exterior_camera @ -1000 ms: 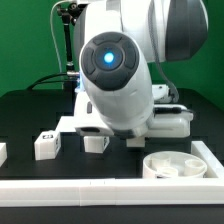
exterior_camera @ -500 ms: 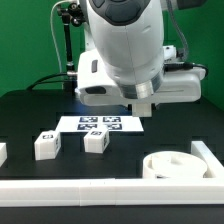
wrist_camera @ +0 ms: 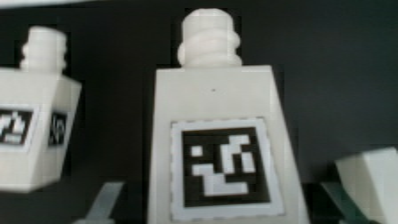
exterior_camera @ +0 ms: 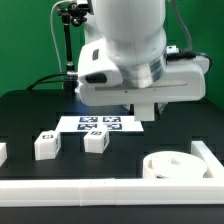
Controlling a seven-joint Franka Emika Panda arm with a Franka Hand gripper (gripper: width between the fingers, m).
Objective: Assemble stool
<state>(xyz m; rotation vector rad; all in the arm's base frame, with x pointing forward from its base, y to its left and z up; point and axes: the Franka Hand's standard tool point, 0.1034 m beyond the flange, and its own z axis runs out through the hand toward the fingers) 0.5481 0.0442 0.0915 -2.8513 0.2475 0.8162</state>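
My gripper (wrist_camera: 222,207) is shut on a white leg block (wrist_camera: 217,120), one of the stool's parts. The block's tag faces the wrist camera and its ridged peg points away. Grey fingers (wrist_camera: 107,203) flank the tagged end. In the exterior view the gripper (exterior_camera: 145,104) hangs under the hand with this leg block (exterior_camera: 146,112), above the table in front of the marker board's right end. Two more leg blocks (exterior_camera: 46,145) (exterior_camera: 96,142) lie on the black table. One leg block (wrist_camera: 36,115) shows beside the held one. The round seat disc (exterior_camera: 172,165) rests at the exterior view's front right.
The marker board (exterior_camera: 100,124) lies flat mid-table. A long white rail (exterior_camera: 100,190) runs along the front, with a side rail at the exterior view's right (exterior_camera: 207,152). A black stand (exterior_camera: 68,40) rises at the back. A white edge (wrist_camera: 370,185) shows beside the held leg.
The arm has swung up from a low, forward-bent pose to an upright one. The hand now hangs higher and further to the exterior view's right. Both table legs stayed put.
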